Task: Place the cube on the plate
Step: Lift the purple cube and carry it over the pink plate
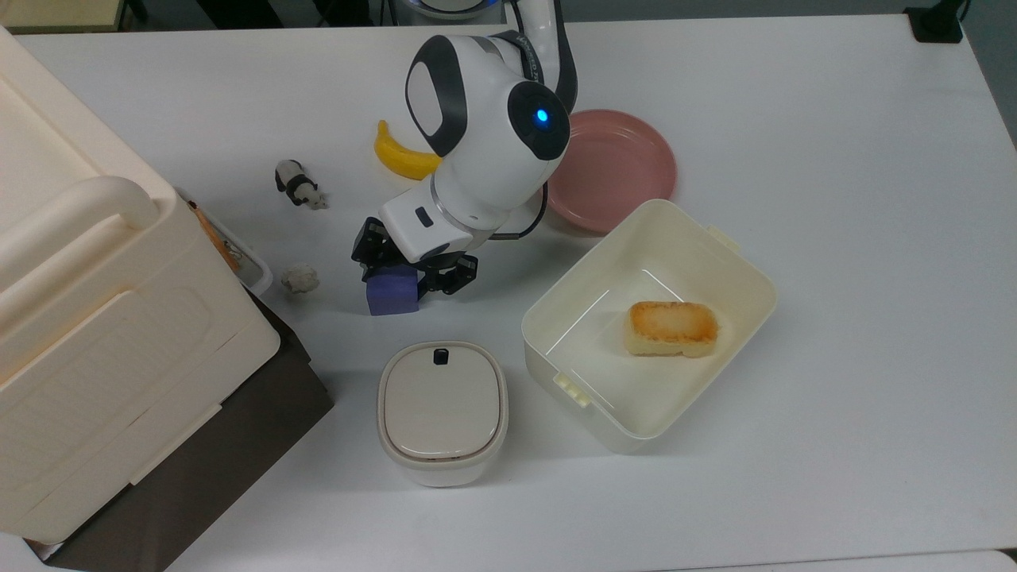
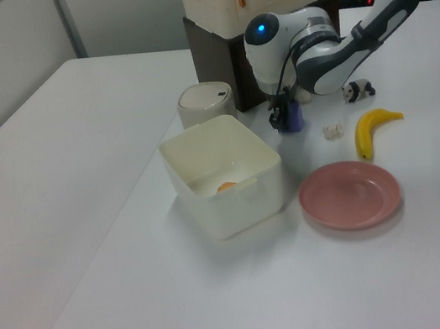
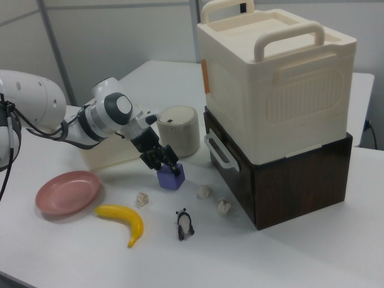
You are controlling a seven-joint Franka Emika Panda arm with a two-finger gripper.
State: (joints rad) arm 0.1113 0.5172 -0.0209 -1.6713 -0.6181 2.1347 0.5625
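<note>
The blue-purple cube (image 1: 391,292) (image 2: 295,116) (image 3: 171,177) rests on the white table, behind the lidded pot in the top view. My gripper (image 1: 407,270) (image 2: 282,117) (image 3: 162,162) is lowered over the cube's top, open, with a black finger on each side of it. The arm's white wrist hides part of the cube in the top view. The pink plate (image 1: 628,159) (image 2: 349,195) (image 3: 67,192) lies bare at the top view's upper right of the gripper, beyond the arm.
A cream tub (image 1: 699,230) holding a bread piece (image 1: 672,327) sits beside the plate. A lidded round pot (image 1: 442,409), a banana (image 1: 401,157), a toy panda (image 1: 298,184), a white crumpled bit (image 1: 300,278) and a large cream box (image 1: 95,318) surround the cube.
</note>
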